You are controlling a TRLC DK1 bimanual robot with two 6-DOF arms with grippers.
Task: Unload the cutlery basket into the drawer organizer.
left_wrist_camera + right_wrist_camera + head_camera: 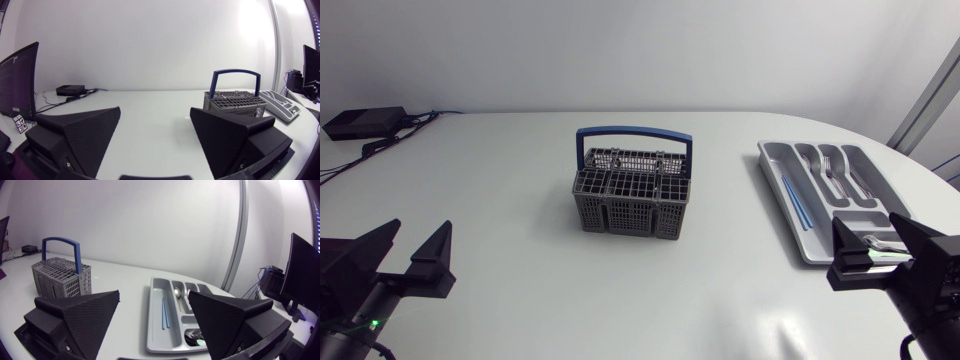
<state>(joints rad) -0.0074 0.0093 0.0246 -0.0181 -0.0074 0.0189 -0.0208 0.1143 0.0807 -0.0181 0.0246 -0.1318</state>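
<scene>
Cutlery basket (631, 195): grey, blue handle, upright at table ctr, long axis running L-R. Drawer organizer (772, 160): on my R side, long axis far-to-near, forks (830, 172) inside. My L gripper (408, 255) & R gripper (882, 250): both spread wide, empty.

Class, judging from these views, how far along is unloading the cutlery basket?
Apparently done: the drawer organizer holds forks and blue sticks, and no cutlery shows above the cutlery basket. In hand: nothing; left gripper and right gripper are open and empty. Left: at most something hidden deep in the basket.
</scene>
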